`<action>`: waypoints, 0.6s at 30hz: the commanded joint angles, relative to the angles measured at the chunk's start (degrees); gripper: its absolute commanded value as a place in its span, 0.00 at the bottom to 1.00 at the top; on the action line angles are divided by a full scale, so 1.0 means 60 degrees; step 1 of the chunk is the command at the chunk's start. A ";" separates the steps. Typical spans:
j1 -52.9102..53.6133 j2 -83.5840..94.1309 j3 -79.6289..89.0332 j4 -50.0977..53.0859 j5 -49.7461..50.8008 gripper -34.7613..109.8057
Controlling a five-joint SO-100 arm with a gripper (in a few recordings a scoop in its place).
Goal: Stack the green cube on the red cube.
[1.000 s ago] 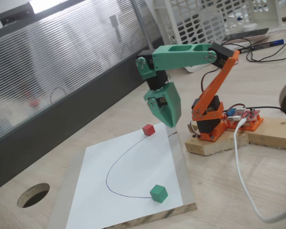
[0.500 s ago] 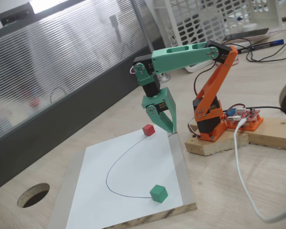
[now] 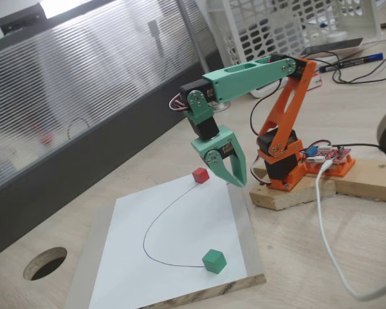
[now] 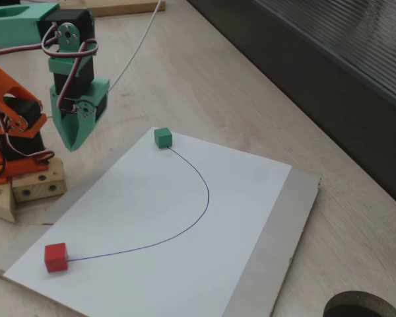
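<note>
Now the jaws are held up empty; they are shut. The green cube (image 3: 213,261), well apart from them, should be gripped squarely.

Orange lower links and base, teal-green forearm with cut-out slots, black servos, silver horn discs; teal-green two-finger hand (image 3: 235,175) (image 4: 72,135); looped red, white and black servo wires.
</note>
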State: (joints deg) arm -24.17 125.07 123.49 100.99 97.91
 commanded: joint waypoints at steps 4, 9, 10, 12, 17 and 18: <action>-0.1025 0.0044 -0.0103 -0.1362 0.0146 0.27; -0.2637 0.0029 -0.0103 -0.1465 0.0146 0.27; -0.2930 0.0029 -0.0103 -0.1465 0.0146 0.27; -0.3354 0.0029 -0.0103 -0.1465 0.0146 0.27; -0.3896 -0.0601 -0.0132 -0.1479 0.0146 0.27; -0.4014 -0.0791 -0.0132 -0.1479 0.0146 0.27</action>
State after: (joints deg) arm -46.05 121.90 123.49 92.37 97.82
